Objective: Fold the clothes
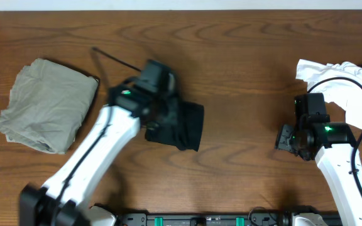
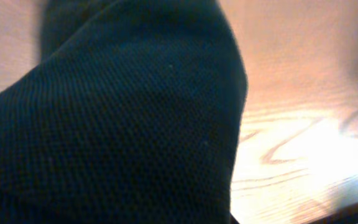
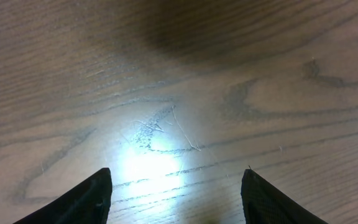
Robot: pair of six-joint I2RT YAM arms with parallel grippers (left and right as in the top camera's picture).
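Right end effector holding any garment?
No, the right end effector is spread open over the table, with no fabric in it.

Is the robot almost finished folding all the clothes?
About a third done, it seems. The grey-beige garment lies in a folded bundle at the left. The left pincer is on the black garment, mid-table. The white garment lies crumpled at the right, not yet folded, and the right pincer is open over the table.
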